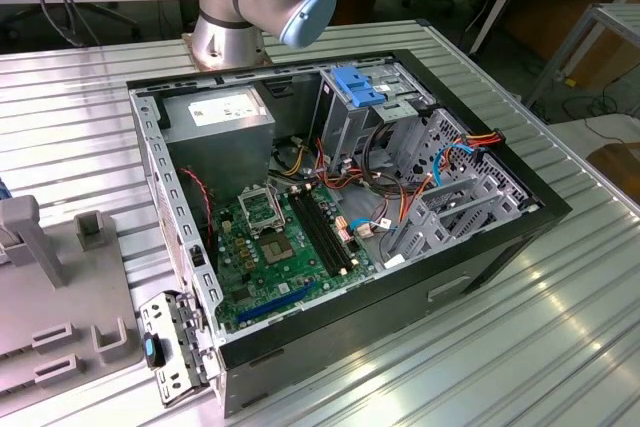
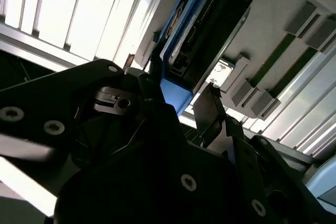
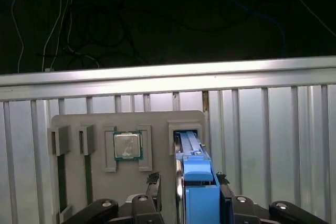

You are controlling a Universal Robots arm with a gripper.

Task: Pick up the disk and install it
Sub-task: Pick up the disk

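Evidently, on the grey fixture tray (image 3: 79,121), a processor chip (image 3: 127,146) lay in its recess. Beside it the disk (image 3: 196,179) stood on edge in the tray's end slot. The gripper (image 3: 187,179) straddled the disk, jaws apart, not clamped.

1. Disk (image 3: 198,192) stands on edge in a slot of the grey fixture (image 3: 157,121). Slot walls hem it in; upper edge free.
2. End effector (image 3: 186,179) straddles it: one finger (image 3: 221,179) close against the blue frame, the other w/ a sliver of room.
3. PC case (image 1: 480,267) has its open side up, so access is from above.
4. Drive cage (image 1: 350,122) is crowded by cables (image 1: 400,162) on the exterior view's right.
5. Arm base (image 1: 235,17) blocks the far side; desk (image 1: 560,347) is open on the exterior view's right.
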